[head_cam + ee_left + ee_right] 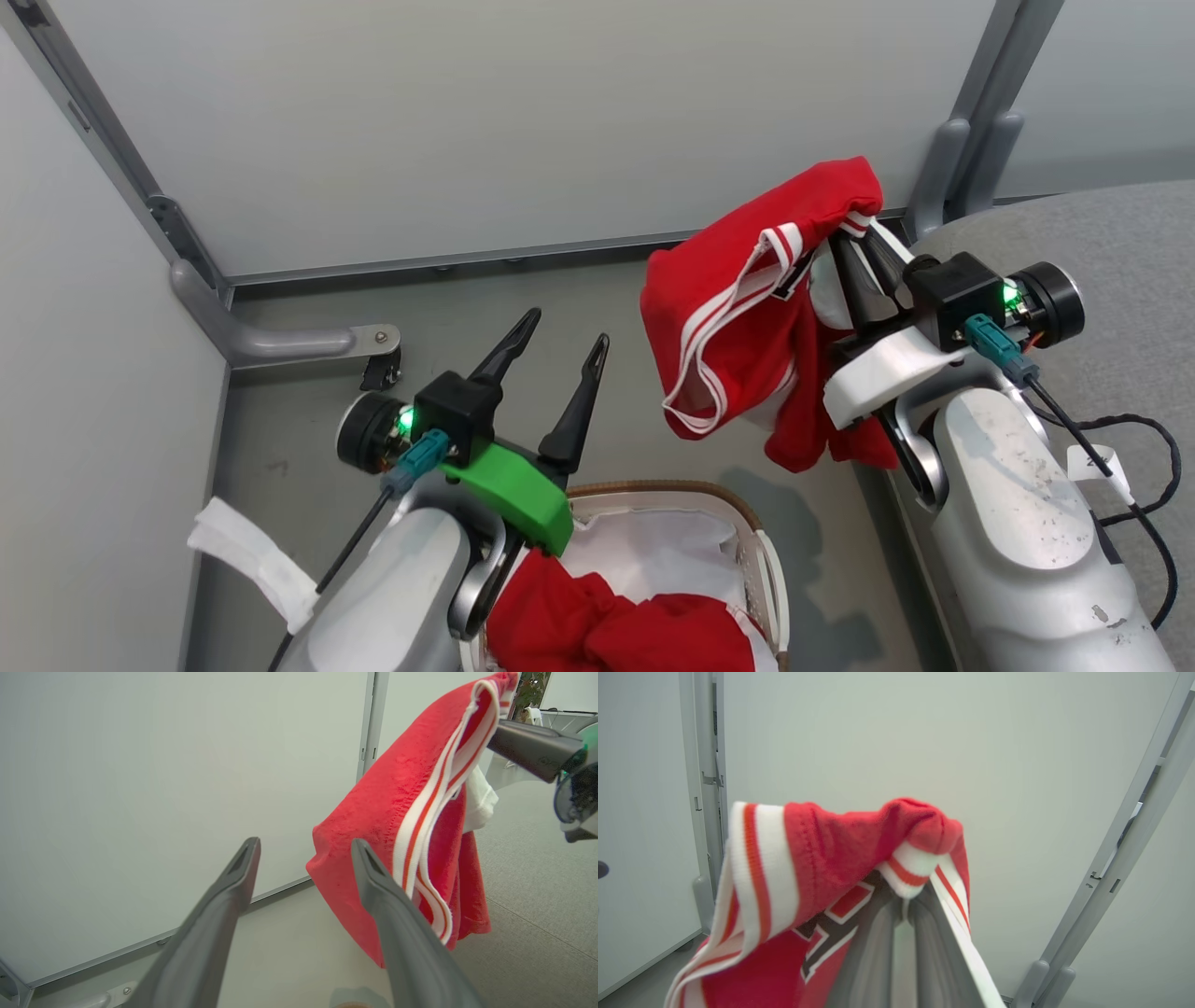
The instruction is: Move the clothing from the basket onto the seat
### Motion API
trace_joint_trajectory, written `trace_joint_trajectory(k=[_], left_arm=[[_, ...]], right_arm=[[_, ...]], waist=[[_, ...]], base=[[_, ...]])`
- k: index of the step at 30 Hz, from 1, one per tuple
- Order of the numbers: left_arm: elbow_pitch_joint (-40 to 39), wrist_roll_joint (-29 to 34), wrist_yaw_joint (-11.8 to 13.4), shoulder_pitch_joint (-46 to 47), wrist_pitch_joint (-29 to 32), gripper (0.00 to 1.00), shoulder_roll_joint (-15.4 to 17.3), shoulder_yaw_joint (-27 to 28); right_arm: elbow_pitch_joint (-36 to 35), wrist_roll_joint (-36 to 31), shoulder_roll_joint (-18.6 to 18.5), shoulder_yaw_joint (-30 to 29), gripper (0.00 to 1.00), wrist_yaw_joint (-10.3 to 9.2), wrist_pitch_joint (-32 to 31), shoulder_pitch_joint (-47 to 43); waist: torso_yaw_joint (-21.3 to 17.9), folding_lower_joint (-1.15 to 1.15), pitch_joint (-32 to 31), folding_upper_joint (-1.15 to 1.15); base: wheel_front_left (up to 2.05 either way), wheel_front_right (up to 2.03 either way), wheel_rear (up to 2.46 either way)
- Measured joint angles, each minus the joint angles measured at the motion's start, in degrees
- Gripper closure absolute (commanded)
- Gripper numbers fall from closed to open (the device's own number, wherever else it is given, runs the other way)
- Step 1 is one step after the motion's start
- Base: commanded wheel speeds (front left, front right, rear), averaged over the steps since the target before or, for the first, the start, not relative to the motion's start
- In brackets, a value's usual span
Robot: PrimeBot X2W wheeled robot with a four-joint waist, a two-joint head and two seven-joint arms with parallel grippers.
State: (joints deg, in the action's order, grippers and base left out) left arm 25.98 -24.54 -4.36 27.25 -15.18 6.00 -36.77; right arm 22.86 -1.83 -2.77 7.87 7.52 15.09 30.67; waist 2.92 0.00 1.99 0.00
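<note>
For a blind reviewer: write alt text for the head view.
The right gripper holds a red garment aloft beside the grey seat. The left gripper hangs open by the basket, where more red clothing lies.

Plain corner really: a curved grey metal support foot (pixel 280 343) with a small black caster (pixel 381 371) at its tip. Pale grey-white partition panels (pixel 523 121) rise behind and left of it, smooth dull-grey floor (pixel 271 439) in front, even soft light.
</note>
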Motion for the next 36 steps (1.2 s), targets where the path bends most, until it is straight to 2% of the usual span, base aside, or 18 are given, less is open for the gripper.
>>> trace_joint_trajectory(k=[11, 16, 28, 36], left_arm=[[-2.0, 5.6, -1.7, -9.0, 0.0, 0.00, -1.8, 8.2], [-2.2, 7.0, -2.2, -11.1, 0.0, 0.00, -2.6, 10.3], [-2.6, 8.0, -2.8, -12.0, 0.0, 0.00, -3.1, 11.3], [-5.2, 7.9, -2.9, -11.9, 0.0, 0.00, -3.2, 11.0]], right_arm=[[-0.7, -1.2, 0.0, -1.7, 1.00, 0.00, 0.0, -2.1], [-0.7, -1.3, 0.0, -2.3, 1.00, 0.00, 0.0, -3.0], [-1.4, -2.3, 0.0, -4.1, 1.00, 0.00, 0.0, -3.0], [-2.2, -4.6, 0.0, -4.9, 1.00, 0.01, 0.0, -0.4]], waist=[[-1.7, 0.00, 0.0, 0.00], [-2.5, 0.00, -0.1, 0.00], [-6.3, 0.00, 0.6, 0.00], [-12.2, 0.00, 2.5, 0.00]], base=[[0.00, 0.00, 0.00], [0.00, 0.00, 0.00], [0.00, 0.00, 0.00], [0.00, 0.00, 0.00]])
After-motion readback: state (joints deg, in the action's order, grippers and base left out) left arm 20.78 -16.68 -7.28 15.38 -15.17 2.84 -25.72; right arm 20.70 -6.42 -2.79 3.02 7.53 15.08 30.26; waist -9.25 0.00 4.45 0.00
